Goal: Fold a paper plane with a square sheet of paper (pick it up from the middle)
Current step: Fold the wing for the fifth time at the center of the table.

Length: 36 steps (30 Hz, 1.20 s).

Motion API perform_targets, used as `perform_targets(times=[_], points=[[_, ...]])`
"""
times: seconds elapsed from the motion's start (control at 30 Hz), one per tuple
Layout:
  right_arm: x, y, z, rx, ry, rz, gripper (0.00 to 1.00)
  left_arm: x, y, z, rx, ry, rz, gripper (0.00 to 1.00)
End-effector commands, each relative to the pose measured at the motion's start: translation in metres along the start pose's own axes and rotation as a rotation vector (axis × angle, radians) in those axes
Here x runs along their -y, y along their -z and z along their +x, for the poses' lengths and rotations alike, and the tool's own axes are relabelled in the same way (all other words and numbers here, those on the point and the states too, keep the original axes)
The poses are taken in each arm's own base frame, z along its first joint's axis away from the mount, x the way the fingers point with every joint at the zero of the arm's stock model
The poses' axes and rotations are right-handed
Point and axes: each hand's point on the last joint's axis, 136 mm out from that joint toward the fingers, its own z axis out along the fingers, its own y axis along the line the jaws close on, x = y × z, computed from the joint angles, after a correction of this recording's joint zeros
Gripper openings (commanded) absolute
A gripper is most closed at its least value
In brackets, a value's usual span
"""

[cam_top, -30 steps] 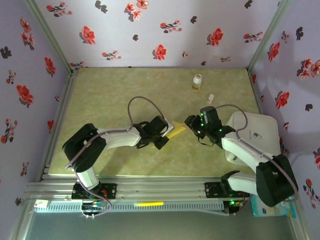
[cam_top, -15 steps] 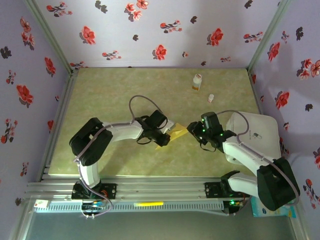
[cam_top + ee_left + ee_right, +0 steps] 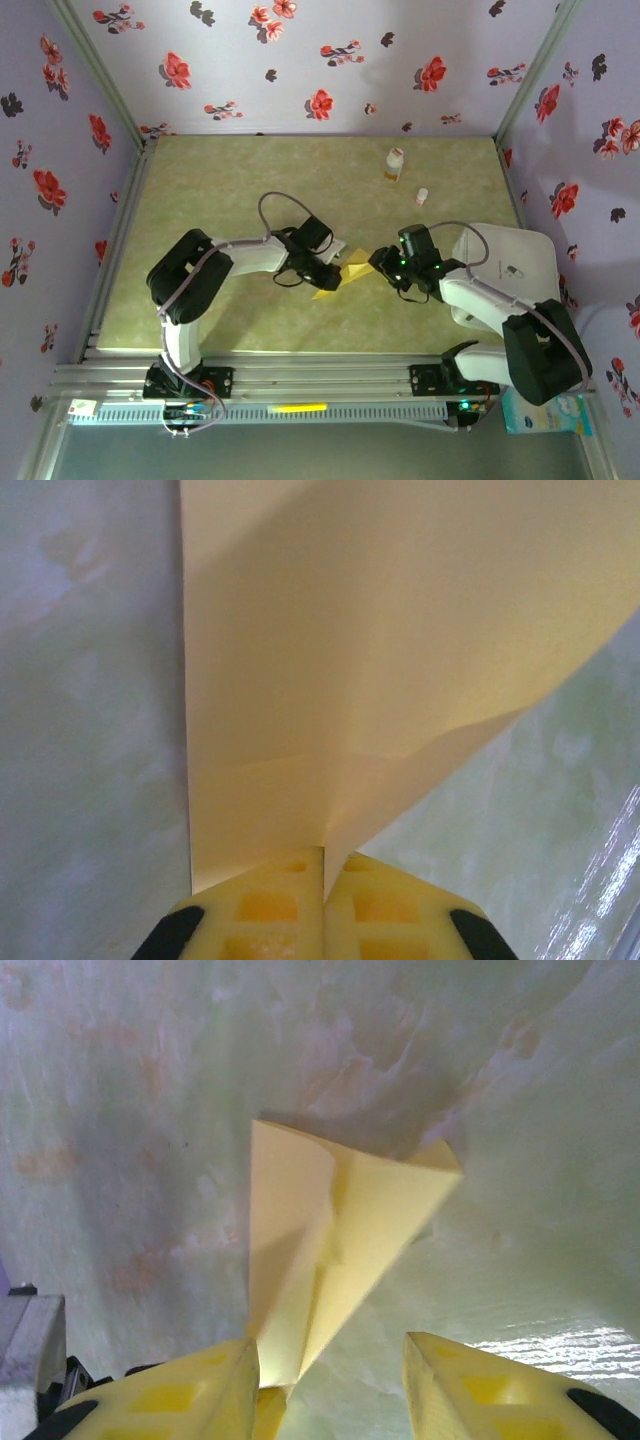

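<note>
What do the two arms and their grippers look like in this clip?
Both arms are alike: the left arm and right arm have white links between bulky black joints, each with a grey cable looping off it. Green lights glow near the right arm's wrist. The left gripper and right gripper have yellow fingers with square recesses and black outer edges.

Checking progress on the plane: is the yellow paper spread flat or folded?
Folded. In the right wrist view the paper shows overlapping layers and creases narrowing toward a point; from above it is a pointed shape.
</note>
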Motion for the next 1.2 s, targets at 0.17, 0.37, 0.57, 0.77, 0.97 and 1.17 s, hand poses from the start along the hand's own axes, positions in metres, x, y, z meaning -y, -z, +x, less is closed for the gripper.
perform_targets(times=[0.17,0.37,0.57,0.77,0.97,1.17], points=[[-0.009,-0.003,-0.001,-0.018,0.038,-0.034,0.42,-0.032,0.021,0.002,0.13,0.286,-0.061,0.0],[-0.02,-0.012,0.002,-0.06,0.044,-0.079,0.41,-0.031,0.034,-0.004,0.205,0.39,-0.066,0.0],[-0.031,-0.025,0.008,-0.105,0.058,-0.117,0.36,-0.024,0.048,-0.015,0.26,0.46,-0.076,0.0],[-0.045,-0.041,0.014,-0.141,0.069,-0.153,0.19,-0.019,0.041,-0.015,0.221,0.433,-0.099,0.0],[-0.049,-0.052,0.02,-0.173,0.091,-0.147,0.16,-0.018,0.034,-0.012,0.151,0.414,-0.123,0.0],[-0.051,-0.058,0.018,-0.168,0.093,-0.166,0.06,-0.017,0.024,-0.01,0.113,0.403,-0.103,0.0]])
